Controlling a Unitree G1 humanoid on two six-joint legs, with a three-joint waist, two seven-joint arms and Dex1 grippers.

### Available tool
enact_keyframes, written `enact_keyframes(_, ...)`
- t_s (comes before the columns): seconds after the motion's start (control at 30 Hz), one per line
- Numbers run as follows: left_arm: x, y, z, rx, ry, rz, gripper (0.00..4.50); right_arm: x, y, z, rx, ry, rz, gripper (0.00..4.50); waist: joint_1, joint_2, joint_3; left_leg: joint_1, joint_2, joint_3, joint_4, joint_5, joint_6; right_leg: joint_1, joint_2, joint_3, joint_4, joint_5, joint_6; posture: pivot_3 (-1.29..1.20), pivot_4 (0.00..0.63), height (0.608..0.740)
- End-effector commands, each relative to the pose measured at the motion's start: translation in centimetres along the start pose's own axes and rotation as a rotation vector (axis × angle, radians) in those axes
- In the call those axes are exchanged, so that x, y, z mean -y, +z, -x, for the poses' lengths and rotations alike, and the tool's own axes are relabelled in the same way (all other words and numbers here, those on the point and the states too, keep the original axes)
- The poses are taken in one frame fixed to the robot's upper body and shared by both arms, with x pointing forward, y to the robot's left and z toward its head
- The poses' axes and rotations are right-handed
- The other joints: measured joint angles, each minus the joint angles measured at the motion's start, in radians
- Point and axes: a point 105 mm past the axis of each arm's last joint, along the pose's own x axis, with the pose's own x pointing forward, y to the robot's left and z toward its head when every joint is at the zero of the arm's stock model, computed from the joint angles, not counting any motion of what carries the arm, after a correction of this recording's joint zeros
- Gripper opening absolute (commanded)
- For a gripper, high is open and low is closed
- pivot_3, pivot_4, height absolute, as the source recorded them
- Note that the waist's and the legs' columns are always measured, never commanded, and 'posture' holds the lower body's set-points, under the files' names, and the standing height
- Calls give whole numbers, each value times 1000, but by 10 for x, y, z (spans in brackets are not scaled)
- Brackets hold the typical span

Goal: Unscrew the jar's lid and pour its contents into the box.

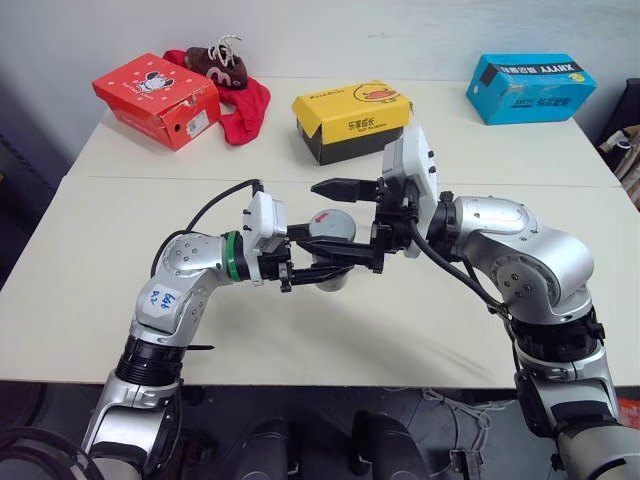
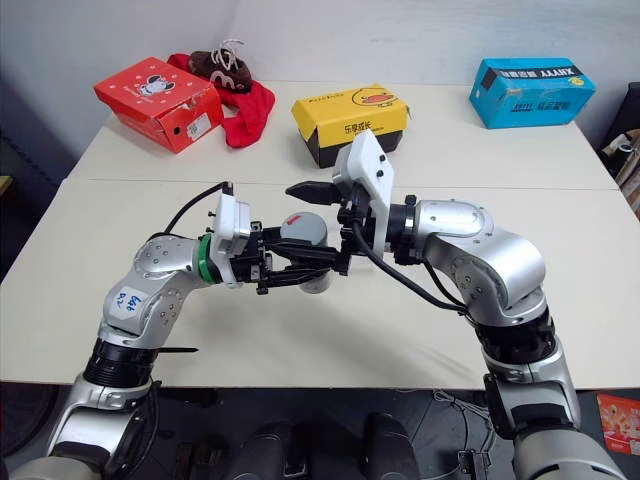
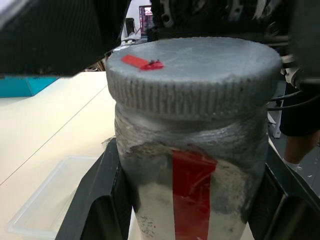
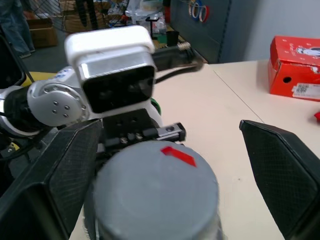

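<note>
The jar [image 3: 145, 200], cloudy clear plastic with a red label strip, hangs above the table. My left gripper [image 1: 333, 256] is shut on its body, one finger [image 3: 92, 205] on each side. The grey ribbed lid [image 3: 195, 70] with a small red mark sits on the jar. My right gripper [image 4: 170, 175] is open. Its fingers [image 4: 280, 165] stand on either side of the lid [image 4: 155, 195] without touching it. The cloudy wall hides the contents. Below the jar the box [image 3: 45, 200], a shallow clear tray, rests on the table.
At the back of the table [image 1: 90, 260] stand a red shoebox [image 1: 160, 97], a yellow-lidded black box [image 1: 350, 122] and a blue box [image 1: 530, 87]. A red cloth [image 1: 245, 108] with a brown shoe [image 1: 220, 62] lies beside the shoebox.
</note>
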Motion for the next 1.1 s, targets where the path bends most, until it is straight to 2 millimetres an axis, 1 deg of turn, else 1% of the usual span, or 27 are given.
enact_keyframes(0.03,2,6,-2,15,-7,-23,2353,1,9,1,36,2,39,4479,0,0,0,0,0,0,0,0,0,0,0,0,0,0,0,0,150,740)
enact_keyframes(0.37,2,5,-1,12,-7,-23,2353,9,7,10,28,-29,28,4479,0,0,0,0,0,0,0,0,0,0,0,0,0,0,0,0,150,740)
enact_keyframes(0.53,2,5,0,11,-5,-24,2353,9,6,15,27,-28,22,4479,0,0,0,0,0,0,0,0,0,0,0,0,0,0,0,0,150,740)
enact_keyframes(1.0,2,4,0,8,-4,-23,2353,1,1,26,38,13,-18,4479,1,0,0,0,0,0,0,0,0,0,0,0,0,0,0,0,150,740)
enact_keyframes(1.1,2,4,0,7,-4,-22,2353,-6,4,27,68,62,-32,4479,1,0,0,0,0,0,0,0,0,0,0,0,0,0,0,0,150,740)
